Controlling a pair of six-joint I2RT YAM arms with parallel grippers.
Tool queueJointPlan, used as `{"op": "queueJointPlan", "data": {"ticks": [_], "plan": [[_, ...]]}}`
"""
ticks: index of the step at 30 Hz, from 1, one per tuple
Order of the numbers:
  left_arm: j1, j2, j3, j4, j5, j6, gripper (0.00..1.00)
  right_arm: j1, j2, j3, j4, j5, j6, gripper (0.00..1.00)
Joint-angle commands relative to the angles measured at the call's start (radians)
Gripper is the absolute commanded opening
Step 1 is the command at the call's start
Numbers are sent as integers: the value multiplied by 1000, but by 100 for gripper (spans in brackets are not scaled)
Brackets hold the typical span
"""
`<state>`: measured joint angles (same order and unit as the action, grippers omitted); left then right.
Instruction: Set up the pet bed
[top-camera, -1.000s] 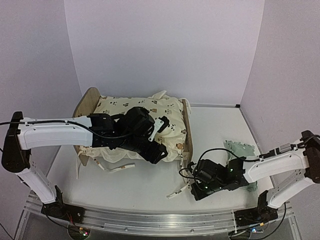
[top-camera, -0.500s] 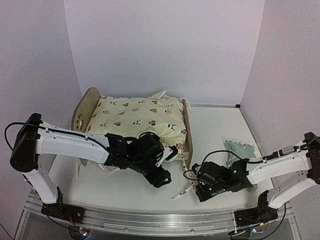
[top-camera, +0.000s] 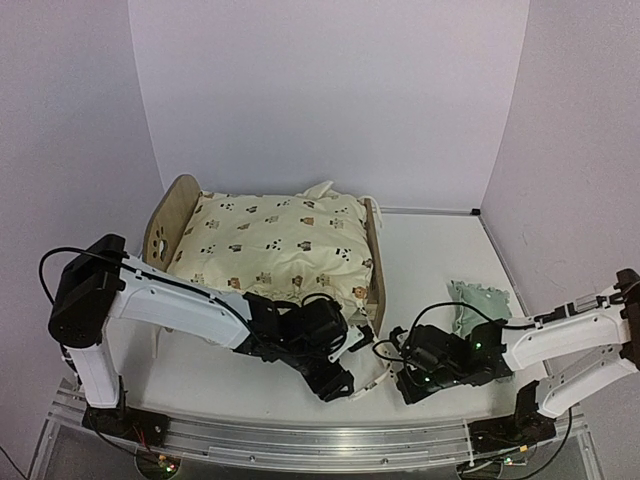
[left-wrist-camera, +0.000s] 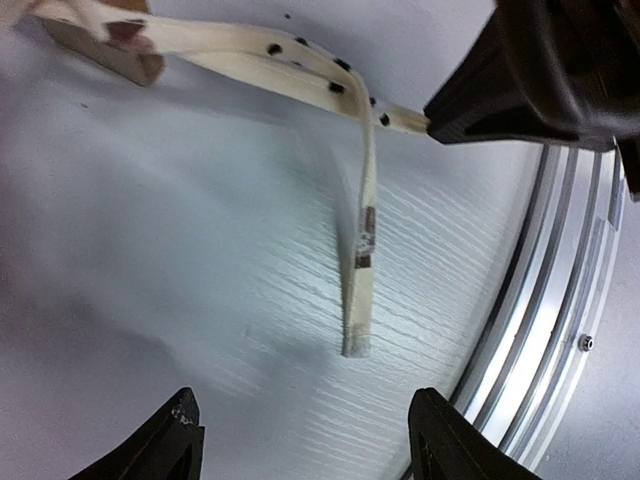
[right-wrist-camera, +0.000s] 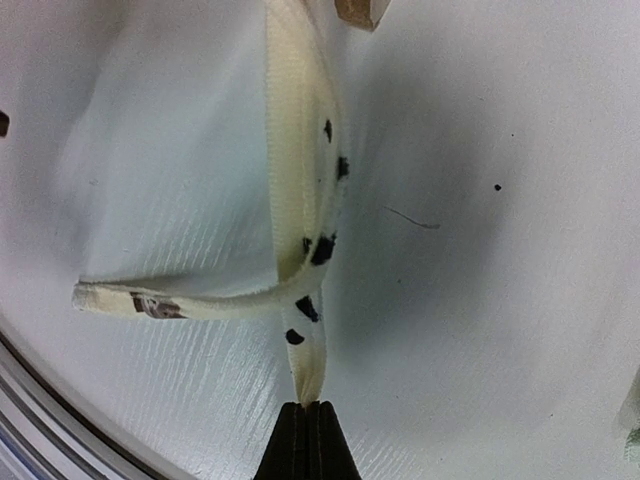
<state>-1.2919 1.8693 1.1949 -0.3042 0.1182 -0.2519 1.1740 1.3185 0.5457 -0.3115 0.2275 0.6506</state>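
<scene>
— The pet bed (top-camera: 165, 215), where does it stand?
— At the far left of the table (top-camera: 430, 250), headboard to the left, with the bear-print cushion (top-camera: 270, 245) lying across it.
— What has changed in the last second?
— My left arm hung over the cushion then. It has since swung down in front of the bed, so the whole cushion top shows. My right arm has barely shifted.
— Your left gripper (left-wrist-camera: 300, 440)?
— Its jaws stand wide apart with nothing in them, low over the table, the loose end of the tie (left-wrist-camera: 360, 250) just ahead.
— And your right gripper (right-wrist-camera: 308, 420)?
— It is pressed tight on the tie's other end, low on the table beside the bed's near right corner. The mint pillow (top-camera: 480, 305) lies to its right.
</scene>
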Motion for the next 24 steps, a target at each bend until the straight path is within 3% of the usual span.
{"op": "queueJointPlan", "data": {"ticks": [1,16,19,24], "plan": [[-44,46,64,27,17,28,71,2,-26,-13,-16,14,-7,0],[-96,203,77,141,-47,20,63,3,-46,-26,-17,23,-5,0],[-103,227,74,156,-63,29,52,2,-50,-26,-17,22,-6,0],[-118,252,69,142,-146,44,20,3,-62,-30,-17,23,-6,0]]}}
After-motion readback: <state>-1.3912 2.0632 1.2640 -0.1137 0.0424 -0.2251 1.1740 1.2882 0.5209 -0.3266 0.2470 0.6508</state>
